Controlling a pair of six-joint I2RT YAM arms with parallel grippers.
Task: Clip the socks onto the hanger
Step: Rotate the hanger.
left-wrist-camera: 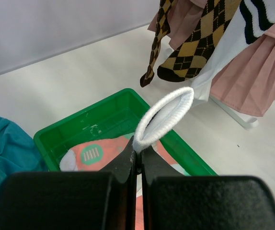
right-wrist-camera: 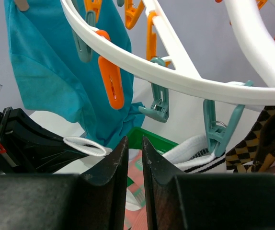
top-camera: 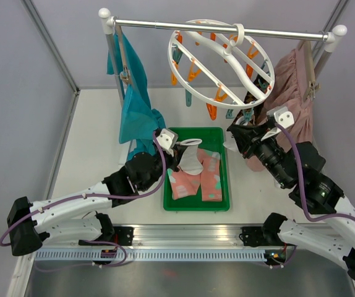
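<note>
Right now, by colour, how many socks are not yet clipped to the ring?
Pink soft socks with mint patches, in green plastic tray: 2
White ribbed-cuff sock, pinched in left end effector: 1
Total: 3

Bright, even light from above, shadows faint; my right fingers [right-wrist-camera: 109, 165] loom dark and soft-focused at lower frame

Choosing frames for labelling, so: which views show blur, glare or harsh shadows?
Top external: even, soft lighting, sharp throughout, no harsh shadows. Left wrist: the left gripper looks dark and soft close to the lens, the white sock cuff crisp. Right wrist: the right gripper is dark too, the hanger bright but not blown out.
</note>
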